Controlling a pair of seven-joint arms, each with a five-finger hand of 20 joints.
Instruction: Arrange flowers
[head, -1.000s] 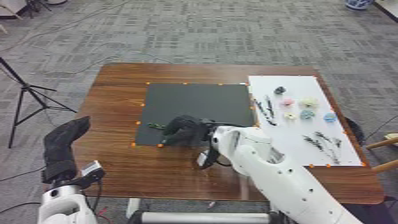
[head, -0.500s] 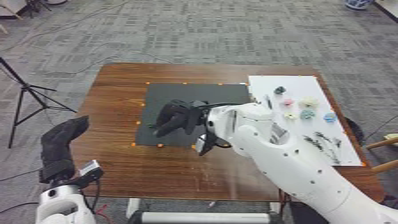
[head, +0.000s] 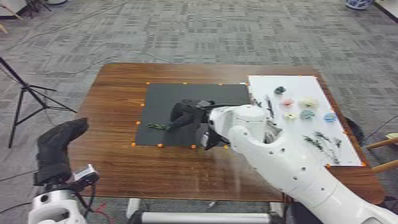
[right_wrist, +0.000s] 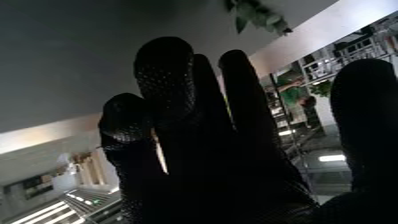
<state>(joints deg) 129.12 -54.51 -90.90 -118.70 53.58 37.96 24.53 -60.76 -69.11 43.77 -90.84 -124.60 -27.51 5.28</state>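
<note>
The right robot hand (head: 185, 111) is low over the black mat (head: 200, 92) on the wooden bench (head: 124, 80), fingers half bent and thumb spread away. Just beside it, the green sprig (head: 157, 126) lies on the mat's near left part. The left robot hand (head: 55, 145), fingers loosely extended, is by the bench's left edge. To the right, flower heads (head: 307, 102) and leafy stems (head: 315, 143) lie on white board (head: 266, 81).

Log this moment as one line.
Arrange flowers | black-gloved right hand over dark rectangular mat, fingers half bent | green leafy sprig on mat | pastel flowers on white sheet
</note>
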